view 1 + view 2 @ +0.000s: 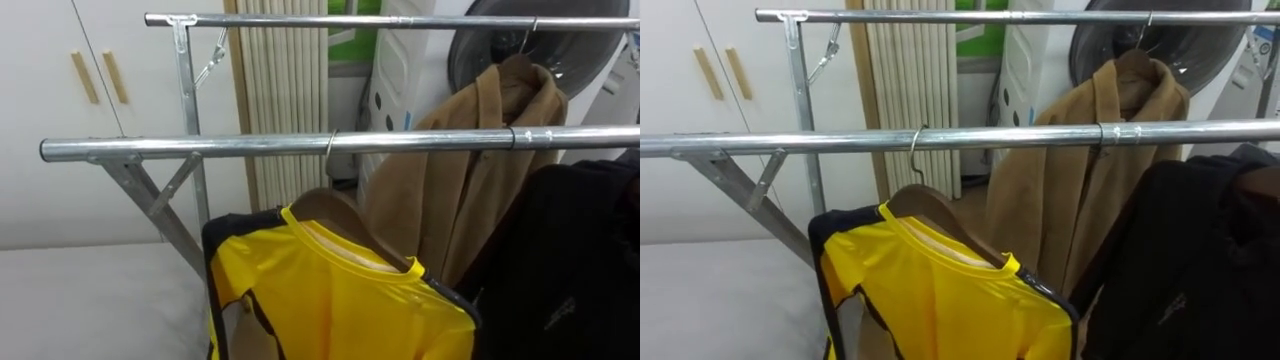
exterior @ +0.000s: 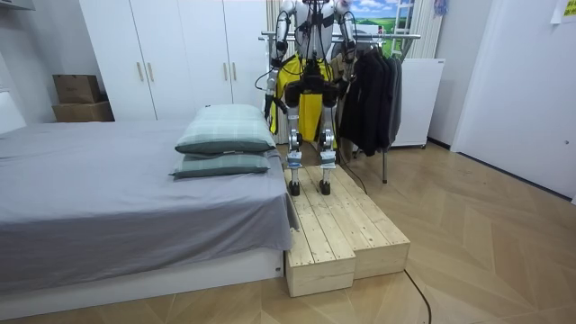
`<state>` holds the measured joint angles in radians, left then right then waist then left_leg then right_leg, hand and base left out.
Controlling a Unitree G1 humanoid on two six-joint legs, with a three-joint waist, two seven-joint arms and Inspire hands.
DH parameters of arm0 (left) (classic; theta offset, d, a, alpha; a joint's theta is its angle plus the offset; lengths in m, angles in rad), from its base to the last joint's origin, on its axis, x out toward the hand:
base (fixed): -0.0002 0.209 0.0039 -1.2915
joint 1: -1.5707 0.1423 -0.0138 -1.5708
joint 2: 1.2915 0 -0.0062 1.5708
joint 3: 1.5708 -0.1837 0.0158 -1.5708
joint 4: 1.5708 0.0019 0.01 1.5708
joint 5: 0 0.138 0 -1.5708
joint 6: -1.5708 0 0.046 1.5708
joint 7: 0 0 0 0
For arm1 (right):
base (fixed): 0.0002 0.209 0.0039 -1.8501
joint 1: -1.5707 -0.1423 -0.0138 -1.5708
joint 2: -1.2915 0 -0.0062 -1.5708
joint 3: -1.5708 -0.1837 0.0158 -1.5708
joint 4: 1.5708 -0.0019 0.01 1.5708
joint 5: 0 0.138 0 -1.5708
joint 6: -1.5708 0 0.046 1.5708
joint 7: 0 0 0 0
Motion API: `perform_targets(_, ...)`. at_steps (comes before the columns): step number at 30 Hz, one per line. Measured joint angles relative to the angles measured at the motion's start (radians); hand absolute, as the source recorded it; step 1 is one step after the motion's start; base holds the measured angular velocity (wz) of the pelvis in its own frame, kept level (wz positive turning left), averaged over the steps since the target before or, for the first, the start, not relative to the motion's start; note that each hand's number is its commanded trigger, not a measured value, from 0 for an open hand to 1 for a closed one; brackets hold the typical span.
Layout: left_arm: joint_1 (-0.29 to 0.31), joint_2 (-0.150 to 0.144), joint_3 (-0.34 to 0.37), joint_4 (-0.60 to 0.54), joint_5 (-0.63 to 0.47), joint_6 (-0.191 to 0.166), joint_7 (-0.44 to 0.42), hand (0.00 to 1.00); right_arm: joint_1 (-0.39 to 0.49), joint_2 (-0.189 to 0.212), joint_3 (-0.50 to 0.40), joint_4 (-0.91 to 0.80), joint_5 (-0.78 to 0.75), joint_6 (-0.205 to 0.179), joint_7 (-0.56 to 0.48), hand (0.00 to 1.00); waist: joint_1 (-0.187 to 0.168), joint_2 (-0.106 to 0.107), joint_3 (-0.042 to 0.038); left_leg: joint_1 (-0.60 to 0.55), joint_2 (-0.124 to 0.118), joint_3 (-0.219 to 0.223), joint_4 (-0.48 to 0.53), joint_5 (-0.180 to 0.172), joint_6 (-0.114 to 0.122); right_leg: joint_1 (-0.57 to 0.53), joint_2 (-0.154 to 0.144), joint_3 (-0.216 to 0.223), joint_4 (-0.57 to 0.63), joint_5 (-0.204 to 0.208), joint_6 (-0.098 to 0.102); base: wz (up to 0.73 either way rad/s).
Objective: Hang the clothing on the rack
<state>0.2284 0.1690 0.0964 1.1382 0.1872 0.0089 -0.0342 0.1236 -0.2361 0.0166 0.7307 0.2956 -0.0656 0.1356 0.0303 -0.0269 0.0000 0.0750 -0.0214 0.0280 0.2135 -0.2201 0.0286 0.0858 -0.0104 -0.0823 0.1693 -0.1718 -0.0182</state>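
Hanging off front rail (image 1: 250, 148) w/ wood hanger (image 1: 330, 206): yellow shirt (image 1: 340, 300); tan coat (image 1: 470, 190) behind.

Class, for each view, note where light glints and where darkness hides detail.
Left eye view: a bright streak of glare runs along the near rail, and the black jacket is too dark for its folds to show. Room view: the light is even, with a faint sheen on the wood floor.
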Motion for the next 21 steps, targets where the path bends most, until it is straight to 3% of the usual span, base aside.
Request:
perform_targets(12,-0.004,0.001,0.014,-0.004,0.007,-0.015,-0.016,0.0,0.025,0.017,0.0,0.14,-0.068,-0.007,0.044,0.0,0.001,-0.001,0.0003,0.01,0.007,0.012,-0.014,0.0,0.0,0.001,0.002,0.02,-0.003,0.0,0.0,-0.03)
perform_targets(15,-0.001,0.001,0.006,-0.004,0.021,-0.015,-0.003,0.0,0.033,0.046,0.001,0.231,-0.067,-0.013,0.033,0.0,0.002,-0.002,0.0025,0.008,0.007,0.011,-0.015,0.0,0.0,0.009,0.003,0.012,-0.004,0.0,0.0,0.0)
perform_targets(17,-0.001,-0.001,0.0,-0.004,0.021,-0.016,0.009,0.0,0.038,0.062,0.001,0.28,-0.067,-0.013,0.022,0.0,0.001,-0.004,0.0104,0.006,0.007,0.011,-0.015,0.0,0.0,0.008,0.002,0.013,-0.005,0.0,0.0,0.0)
perform_targets(21,-0.001,-0.005,0.0,-0.001,0.021,-0.016,0.023,0.0,0.042,0.075,0.001,0.342,-0.069,-0.012,0.018,0.0,-0.001,0.006,0.0105,0.005,0.007,0.01,-0.015,-0.004,0.0,0.005,0.004,0.016,-0.015,0.0,0.0,0.0)
